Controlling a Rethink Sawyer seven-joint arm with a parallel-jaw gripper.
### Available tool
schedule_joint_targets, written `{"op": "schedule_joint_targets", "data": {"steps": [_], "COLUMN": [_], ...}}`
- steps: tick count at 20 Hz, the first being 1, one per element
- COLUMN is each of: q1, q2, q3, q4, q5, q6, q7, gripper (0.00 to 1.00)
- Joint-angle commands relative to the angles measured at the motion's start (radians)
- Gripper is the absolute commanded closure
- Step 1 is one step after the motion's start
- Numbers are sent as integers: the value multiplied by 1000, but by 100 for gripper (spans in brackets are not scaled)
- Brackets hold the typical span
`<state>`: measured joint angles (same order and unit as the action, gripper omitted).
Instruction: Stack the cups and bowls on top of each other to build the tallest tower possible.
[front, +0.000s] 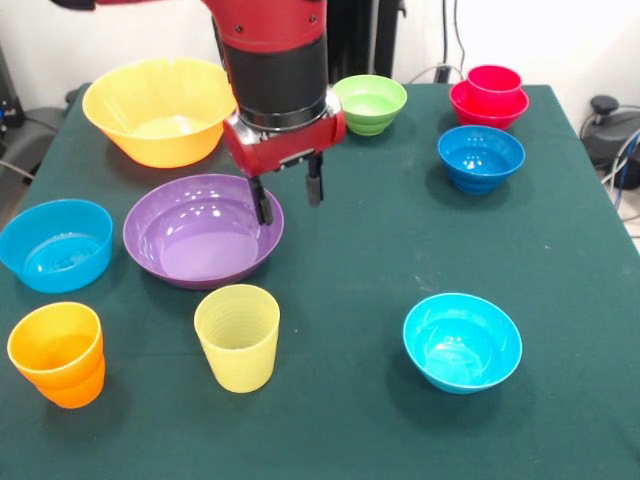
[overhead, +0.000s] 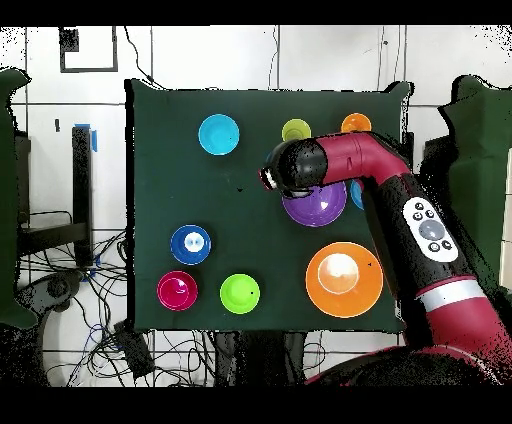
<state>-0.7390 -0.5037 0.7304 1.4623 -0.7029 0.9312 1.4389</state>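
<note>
Front view shows my arm (front: 275, 60) coming down over the green table (front: 560, 300), with my pincer (front: 288, 192) hanging above the right rim of the purple bowl (front: 195, 240). Its two dark fingers (front: 314, 180) are spread apart and pinch nothing.

Going by size, the yellow-orange bowl (front: 155, 110) sits at the far left and is empty. The purple bowl lies just in front of it, wide, shallow and empty. The light blue bowl (front: 55, 245) stands at the left edge beside the purple one, with nothing in it. The cyan bowl (front: 462, 342) sits alone at the near right, also empty. The dark blue bowl (front: 481, 158) is at the far right, and the green bowl (front: 370, 103) is at the far middle, just right of my arm; both hold nothing.

The tower (front: 490, 95) stands at the far right corner, just behind the dark blue bowl: a red cup nested in a red bowl.

The yellow cup (front: 237, 337) stands upright near the front, just in front of the purple bowl, fine ribs showing inside, empty. The orange cup (front: 58, 353) stands upright at the near left corner, well left of the yellow one, empty too.

From overhead my arm (overhead: 400, 190) covers part of the purple bowl (overhead: 318, 208), and the yellow-orange bowl (overhead: 344, 280) lies close beside that bowl.

I can read no writing or label on any of the cups or bowls.
</note>
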Motion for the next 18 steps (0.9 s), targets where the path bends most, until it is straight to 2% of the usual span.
{"op": "schedule_joint_targets", "data": {"steps": [1,8,13,18], "q1": [36,57,65,78], "q2": [115,136,109,137], "q3": [-76,-93,-101,-98], "q4": [-74,-112,-124,-165], "q5": [-95,-128,-124,-130], "q6": [6,-1,37,40], "q7": [-158,-142,-150,-164], "gripper": [0,0,0,0]}}
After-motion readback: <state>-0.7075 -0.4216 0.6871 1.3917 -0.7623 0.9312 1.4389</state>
